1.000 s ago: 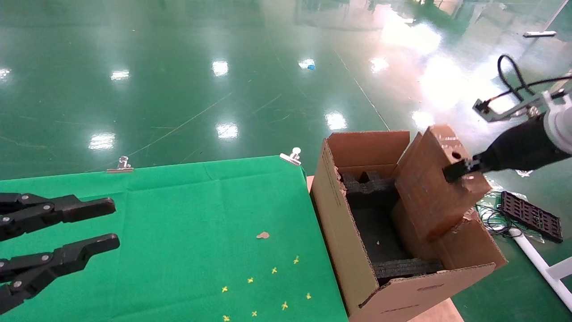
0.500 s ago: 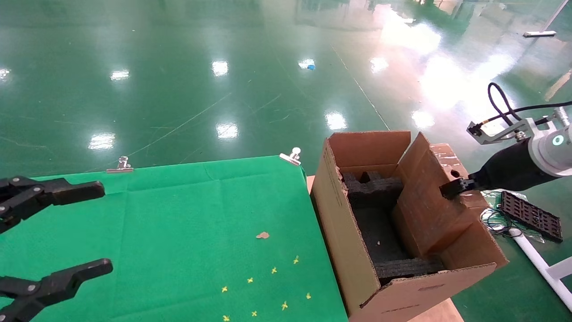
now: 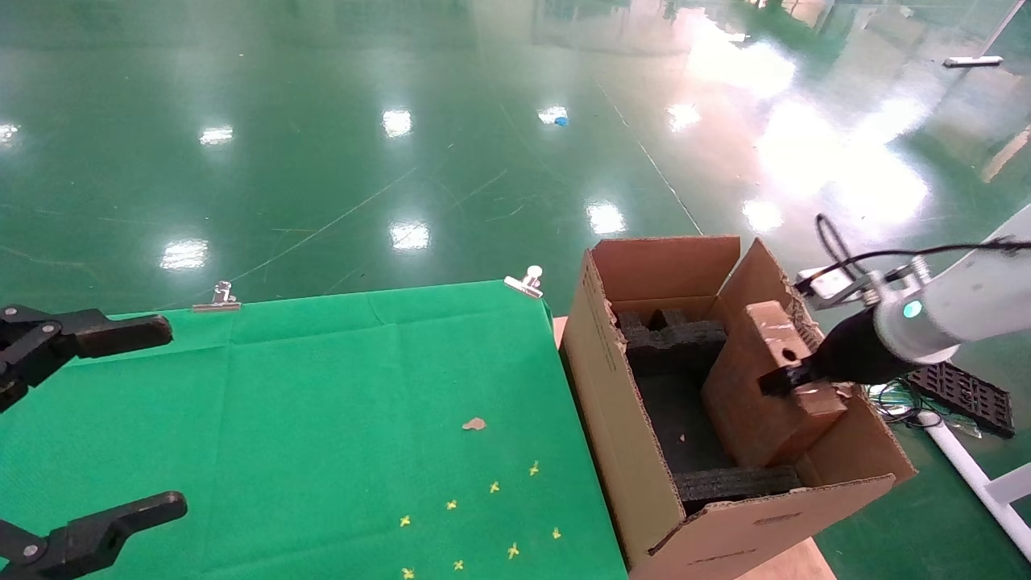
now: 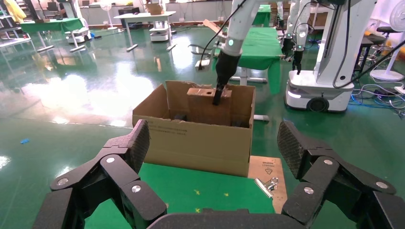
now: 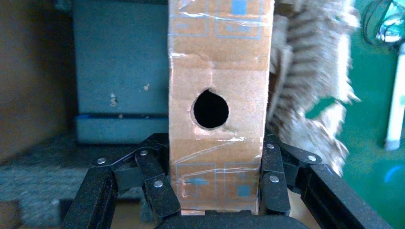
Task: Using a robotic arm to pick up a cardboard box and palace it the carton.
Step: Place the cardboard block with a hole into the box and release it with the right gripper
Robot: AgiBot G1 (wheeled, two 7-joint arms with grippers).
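**Green factory floor, small box going down into an open carton**

Glossy green flooring surrounds a worktop (image 3: 306, 403) draped in green cloth, with a large carton (image 3: 636, 451) standing at its right edge.

The cardboard box (image 3: 761, 391), small, slim and sealed with tape, sits tilted and partly down inside the carton, its upper end and small round hole above the rim. It leans against the carton's far right flap (image 3: 761, 270), whose edge is torn and ragged. The right gripper (image 3: 785, 379), on the robotic arm (image 3: 958, 302) reaching in from the right, has its fingers closed on the box's broad sides just below the hole; the right wrist view shows both sides pinched firmly. That grip near the top probably lets the box be lowered between the black foam blocks (image 3: 668, 334) without the fingers fouling them.

The left gripper (image 3: 80, 427) hovers idle over the cloth at the left, fingers spread wide and holding nothing.

Faint printed squares show under the box's tape, and dark lettering marks the carton's side and a board at its foot; none of it is legible.
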